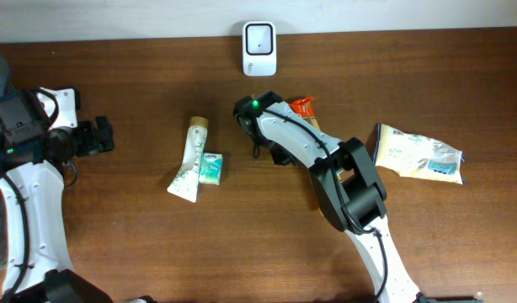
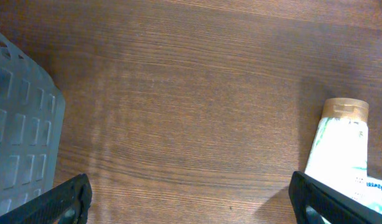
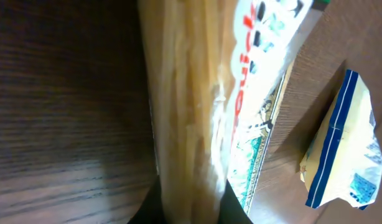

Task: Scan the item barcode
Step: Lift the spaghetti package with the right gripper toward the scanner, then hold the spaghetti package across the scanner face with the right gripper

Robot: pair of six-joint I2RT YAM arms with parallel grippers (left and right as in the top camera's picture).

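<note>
Noodle packet (image 3: 185, 93) gripped, scanner (image 1: 259, 48) nearby

Dark wood table (image 1: 141, 227), white scanner (image 1: 259, 48) parked at the back edge. Down-left of the scanner: a cream tube (image 1: 189, 160) with a little teal pack (image 1: 210, 168) right beside it. Orange packet (image 1: 302, 106) just down-right of the scanner, yellow-white bag (image 1: 418, 156) further right.

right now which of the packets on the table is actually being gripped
The orange packet near the scanner: the right gripper has its jaws shut on it. The tube, teal packet and yellow bag lie untouched.
</note>
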